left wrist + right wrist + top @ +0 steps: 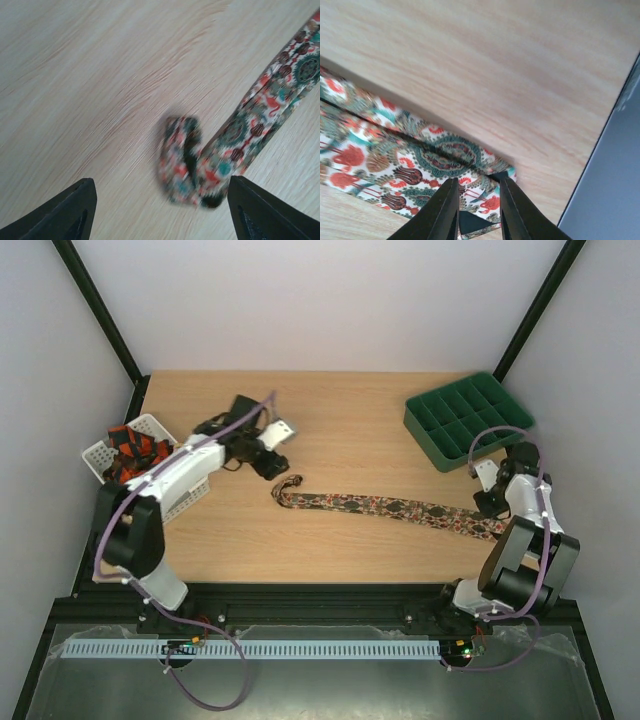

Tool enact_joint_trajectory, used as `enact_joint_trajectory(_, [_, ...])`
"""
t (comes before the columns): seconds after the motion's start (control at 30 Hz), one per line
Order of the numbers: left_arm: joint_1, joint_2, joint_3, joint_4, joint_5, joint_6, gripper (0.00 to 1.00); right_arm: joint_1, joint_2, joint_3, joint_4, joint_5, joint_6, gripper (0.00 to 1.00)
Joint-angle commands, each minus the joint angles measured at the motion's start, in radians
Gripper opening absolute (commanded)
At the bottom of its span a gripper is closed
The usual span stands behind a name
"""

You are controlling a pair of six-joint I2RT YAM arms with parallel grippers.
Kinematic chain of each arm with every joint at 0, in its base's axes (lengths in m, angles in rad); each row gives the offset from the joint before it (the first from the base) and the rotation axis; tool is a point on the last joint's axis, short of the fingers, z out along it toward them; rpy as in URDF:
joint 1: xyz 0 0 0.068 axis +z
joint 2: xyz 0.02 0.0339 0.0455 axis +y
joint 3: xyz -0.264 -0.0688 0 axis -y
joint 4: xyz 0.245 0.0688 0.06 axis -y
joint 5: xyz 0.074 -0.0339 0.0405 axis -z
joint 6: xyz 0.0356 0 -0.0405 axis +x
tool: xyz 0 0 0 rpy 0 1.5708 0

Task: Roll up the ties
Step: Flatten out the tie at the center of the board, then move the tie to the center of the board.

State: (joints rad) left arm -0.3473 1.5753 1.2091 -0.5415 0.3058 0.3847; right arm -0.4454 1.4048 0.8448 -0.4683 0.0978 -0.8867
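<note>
Nearest to me, at the right side of the table (330, 430), my right hand (477, 182) has its two fingers a little apart, and they are over the wide end of the tie (380, 506). This end is a little lifted from the wood, and a shadow lies under its edge.

From there the tie lies flat and stretched out. Its long axis goes across the table from right to left, with a slight slant: the wide end is nearer to me on the right, the narrow end a bit farther on the left. The narrow end is curled into a small hook.

My left hand (160, 184) is above this curled end, fingers spread wide, one on each side of it. It does not touch the cloth.

Farther to the left, a white basket (98, 455) stands at the table edge with the other ties (135, 448) in it, red and black, in a heap. At the far right corner sits a green tray (425, 445) with many compartments.

The table is light wood with a fine grain. Plain pale walls (300, 300) close it in behind and at both sides, with black frame bars in the corners.
</note>
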Motion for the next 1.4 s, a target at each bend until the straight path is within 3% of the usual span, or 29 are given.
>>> enact_joint_trajectory(0.0, [-0.186,0.153,0.119,-0.103,-0.180,0.089,0.76,0.000,-0.036,0.105,-0.234,-0.168,0.070,0.25])
enact_joint_trajectory(0.17, [-0.281,0.296,0.172,-0.088,-0.334,0.082,0.78,0.050,-0.039,0.079,-0.247,-0.231,0.161,0.27])
enact_joint_trajectory(0.4, [-0.307,0.409,0.229,-0.077,-0.484,0.064,0.77,0.094,0.018,-0.011,-0.154,-0.203,0.239,0.26])
enact_joint_trajectory(0.53, [-0.278,0.399,0.185,-0.085,-0.576,0.076,0.76,0.086,0.097,-0.062,-0.083,-0.110,0.229,0.24])
enact_joint_trajectory(0.73, [-0.121,0.238,0.064,-0.115,-0.622,0.070,0.74,-0.002,0.169,-0.057,-0.042,-0.070,0.185,0.22])
enact_joint_trajectory(0.9, [-0.002,0.054,-0.098,-0.137,-0.548,0.118,0.74,-0.040,0.172,-0.046,-0.036,-0.058,0.132,0.22])
enact_joint_trajectory(1.03, [0.044,-0.070,-0.139,-0.143,-0.376,0.153,0.77,-0.059,0.166,-0.004,-0.051,-0.058,0.091,0.22])
enact_joint_trajectory(1.2, [0.020,-0.084,-0.070,-0.201,-0.060,0.129,0.80,-0.097,0.186,0.049,-0.067,-0.049,0.004,0.23])
enact_joint_trajectory(1.37, [-0.055,-0.025,-0.036,-0.182,0.019,0.085,0.81,-0.166,0.219,0.067,0.008,0.007,-0.140,0.23])
